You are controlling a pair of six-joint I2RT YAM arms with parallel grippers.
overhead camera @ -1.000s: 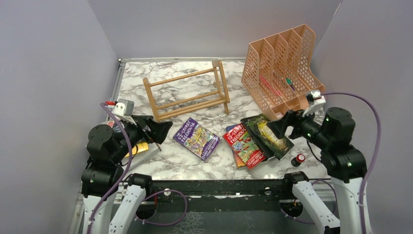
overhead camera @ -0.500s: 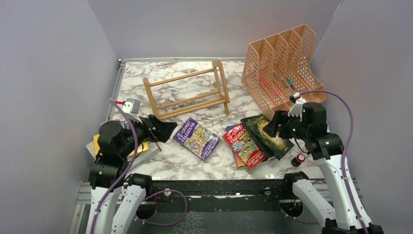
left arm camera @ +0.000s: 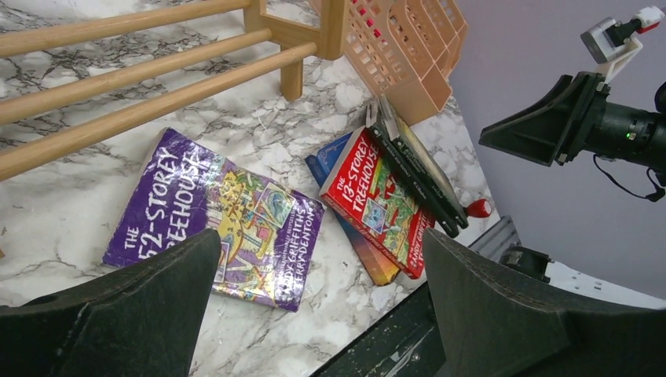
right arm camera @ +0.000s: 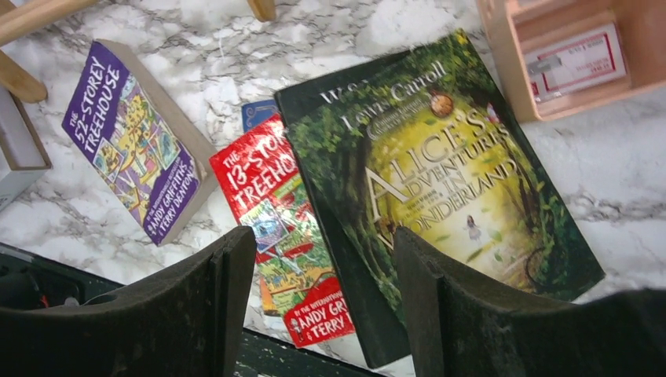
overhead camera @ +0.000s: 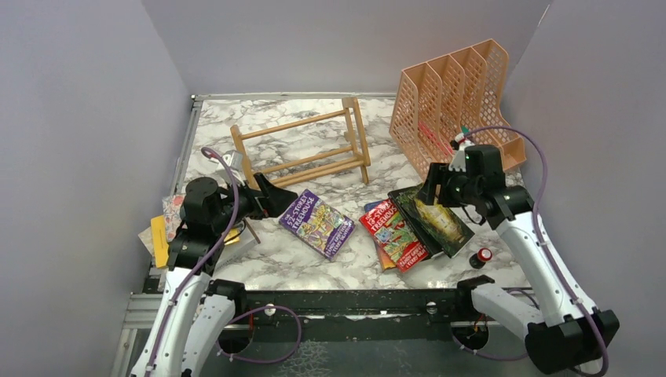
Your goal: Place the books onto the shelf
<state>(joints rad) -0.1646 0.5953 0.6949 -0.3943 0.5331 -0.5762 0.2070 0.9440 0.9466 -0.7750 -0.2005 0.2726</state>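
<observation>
On the marble worktop (overhead camera: 267, 259), purple "52-Storey Treehouse" paperback (overhead camera: 316, 223) lies flat just in front of the light-wood dowel shelf (overhead camera: 302, 149). Right of it: red "13-Storey Treehouse" paperback (overhead camera: 395, 232), dark green "Alice" book (overhead camera: 437, 220) partly over it, near the peach mesh file organiser (overhead camera: 451, 102). Left pincer (overhead camera: 271, 200) released, jaws wide, beside the purple one. Right pincer (overhead camera: 433, 196) released, nothing between jaws, above the green one.

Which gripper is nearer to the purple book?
Left. The left gripper hovers just beside the purple book; the right gripper is farther away, above the green book.
</observation>
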